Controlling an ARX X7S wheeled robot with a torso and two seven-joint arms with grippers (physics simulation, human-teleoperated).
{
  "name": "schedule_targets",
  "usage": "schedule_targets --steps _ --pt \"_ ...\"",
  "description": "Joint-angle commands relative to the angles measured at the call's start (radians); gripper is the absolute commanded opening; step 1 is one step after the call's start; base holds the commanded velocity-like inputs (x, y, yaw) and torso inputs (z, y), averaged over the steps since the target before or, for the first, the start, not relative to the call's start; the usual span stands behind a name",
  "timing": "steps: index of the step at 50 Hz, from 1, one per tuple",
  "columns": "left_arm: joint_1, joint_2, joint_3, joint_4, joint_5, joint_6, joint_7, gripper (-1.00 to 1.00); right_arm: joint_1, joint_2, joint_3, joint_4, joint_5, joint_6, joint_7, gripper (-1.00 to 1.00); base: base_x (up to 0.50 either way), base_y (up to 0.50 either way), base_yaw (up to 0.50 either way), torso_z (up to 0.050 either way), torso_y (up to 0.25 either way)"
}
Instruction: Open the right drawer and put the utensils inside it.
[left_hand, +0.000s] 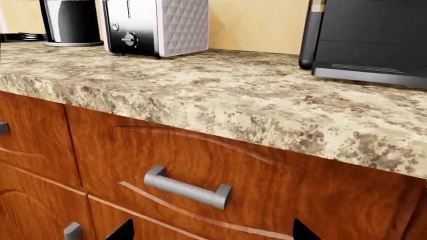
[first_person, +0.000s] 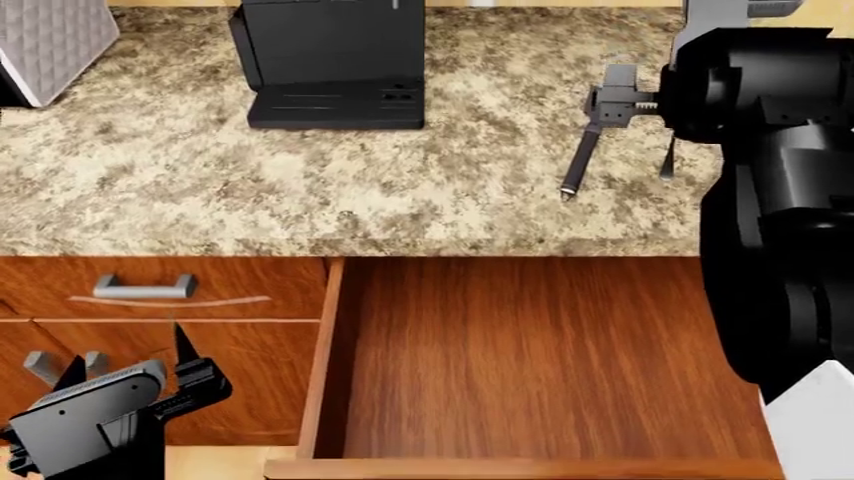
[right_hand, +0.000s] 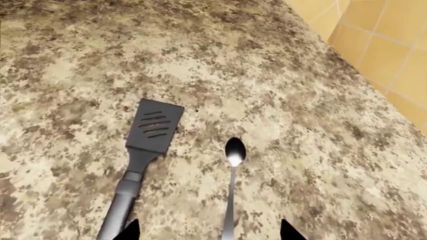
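Spatula (right_hand: 150, 145) and spoon (right_hand: 233, 175) lie flat on the desk (right_hand: 280, 75), side by side, handles roughly parallel, a strip of bare stone between them; neither is gripped. In the head view the spatula handle (first_person: 578, 160) points toward the desk's front edge, just behind the open drawer (first_person: 534, 350), which is pulled well out with its wood floor bare. Right tool (right_hand: 207, 231) hovers above the handle ends; only two dark fingertips (right_hand: 127, 231) show at the frame edge, spread wide, nothing held. The gap between them looks to span only the spoon's handle. Risk one: closing here could pinch one and flick the other aside. Risk two: the spoon is thin and lies low on the stone, so a descent that stops short would close on air, while too deep a one would jam the tips on the desk. Risk three: a grip near the handle's end leaves the spatula blade hanging long; it may swing or slip during the carry and land outside the drawer. The right arm (first_person: 787, 200) hides part of the spoon from the head camera, so alignment rests on the wrist view. Left tool (first_person: 134, 390) hangs low before the cabinet fronts, near a grey handle (left_hand: 188, 187); its tips (left_hand: 120, 231) stand apart, empty, clear of the drawer.
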Motion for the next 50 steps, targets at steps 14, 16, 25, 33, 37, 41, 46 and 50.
schedule_targets --steps 14,16,25,33,37,41,46,50 --pt "0.006 -0.006 0.005 0.019 -0.004 -0.010 -0.009 1.00 0.013 0.013 0.011 0.000 0.005 -0.061 0.079 1.00 0.00 0.00 0.00 0.000 -0.240" --pt "0.008 -0.007 0.005 0.032 -0.006 -0.017 -0.015 1.00 0.009 0.019 0.026 0.000 0.010 -0.076 0.087 1.00 0.00 0.00 0.00 0.000 -0.239" --pt "0.022 -0.011 -0.001 0.068 -0.015 -0.006 -0.016 1.00 -0.002 0.059 0.165 0.000 0.023 -0.182 0.115 1.00 0.00 0.00 0.00 0.000 0.000" --pt "0.028 -0.016 -0.001 0.093 -0.016 -0.017 -0.027 1.00 -0.015 0.080 0.243 0.000 0.022 -0.207 0.114 1.00 0.00 0.00 0.00 0.000 0.000" --pt "0.032 -0.016 -0.002 0.098 -0.015 -0.011 -0.027 1.00 -0.024 0.080 0.261 0.000 0.013 -0.183 0.101 1.00 0.00 0.00 0.00 0.000 0.000" --pt "0.035 -0.017 -0.003 0.093 -0.013 -0.003 -0.024 1.00 -0.027 0.075 0.254 0.000 0.002 -0.165 0.092 1.00 0.00 0.00 0.00 0.000 0.000" --pt "0.038 -0.016 -0.006 0.076 -0.011 0.012 -0.017 1.00 -0.029 0.071 0.235 0.000 -0.004 -0.156 0.086 1.00 0.00 0.00 0.00 0.000 0.000" --pt "0.028 -0.017 -0.001 0.076 -0.012 -0.007 -0.025 1.00 -0.030 0.069 0.218 0.000 -0.005 -0.150 0.082 1.00 0.00 0.00 0.00 0.000 -0.036"
